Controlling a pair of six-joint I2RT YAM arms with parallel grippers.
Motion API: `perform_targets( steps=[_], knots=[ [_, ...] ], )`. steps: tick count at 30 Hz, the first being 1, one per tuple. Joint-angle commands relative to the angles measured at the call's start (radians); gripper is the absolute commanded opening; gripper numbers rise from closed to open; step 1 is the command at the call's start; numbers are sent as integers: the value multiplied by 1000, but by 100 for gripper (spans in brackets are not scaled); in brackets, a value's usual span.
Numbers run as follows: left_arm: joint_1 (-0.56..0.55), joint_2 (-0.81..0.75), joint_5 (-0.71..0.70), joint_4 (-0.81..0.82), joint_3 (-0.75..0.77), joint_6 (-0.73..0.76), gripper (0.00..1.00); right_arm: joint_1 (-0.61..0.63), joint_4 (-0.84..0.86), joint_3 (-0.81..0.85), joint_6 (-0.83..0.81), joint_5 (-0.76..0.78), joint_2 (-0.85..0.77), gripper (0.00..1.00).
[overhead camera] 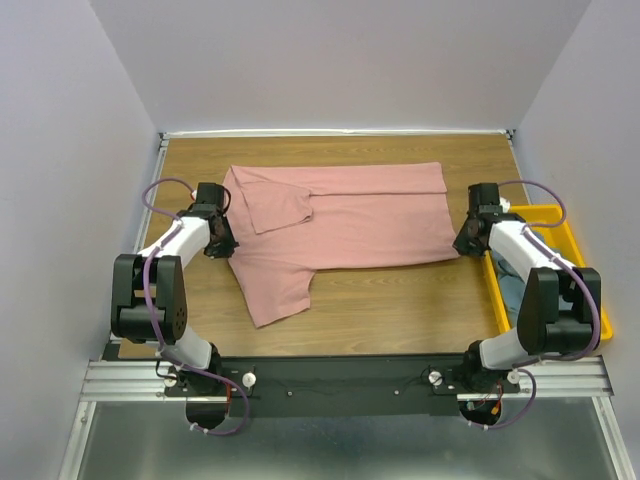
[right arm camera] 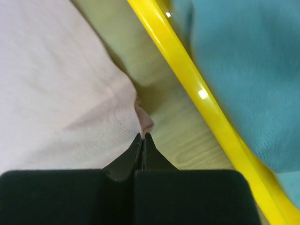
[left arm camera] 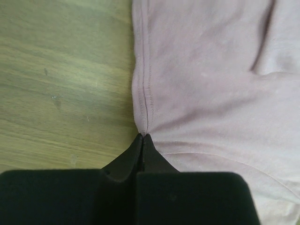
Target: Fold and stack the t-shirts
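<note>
The dusty-pink t-shirt (overhead camera: 340,225) lies spread across the wooden table, one sleeve folded over at the upper left and a flap hanging toward the front. No print shows. My left gripper (overhead camera: 222,243) is shut on the shirt's left edge; in the left wrist view the hem seam (left arm camera: 143,93) runs into the closed tips (left arm camera: 143,136). My right gripper (overhead camera: 465,243) is shut on the shirt's right corner, and the right wrist view shows the pink corner (right arm camera: 122,112) pinched at the tips (right arm camera: 143,136). The blue-grey t-shirt (overhead camera: 515,285) lies in the yellow bin; it also shows in the right wrist view (right arm camera: 243,70).
The yellow plastic bin (overhead camera: 575,240) stands at the right edge of the table, close beside my right gripper; its rim (right arm camera: 197,89) crosses the right wrist view. Grey walls enclose the table on three sides. Bare wood (overhead camera: 400,310) lies in front of the shirt.
</note>
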Motion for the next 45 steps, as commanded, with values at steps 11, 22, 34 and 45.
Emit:
perform_targets(
  steps=[11,22,34,45],
  knots=[
    [11,118,51,-26,266,17,0,-8,-47,315,-83,-7,199,1],
    [14,254,53,-34,422,24,0,-8,-47,522,-94,14,371,1],
    [61,305,53,-6,448,22,0,-8,-47,593,-91,47,480,1],
    [63,310,117,24,460,30,0,-8,-47,638,-79,27,485,1]
  ],
)
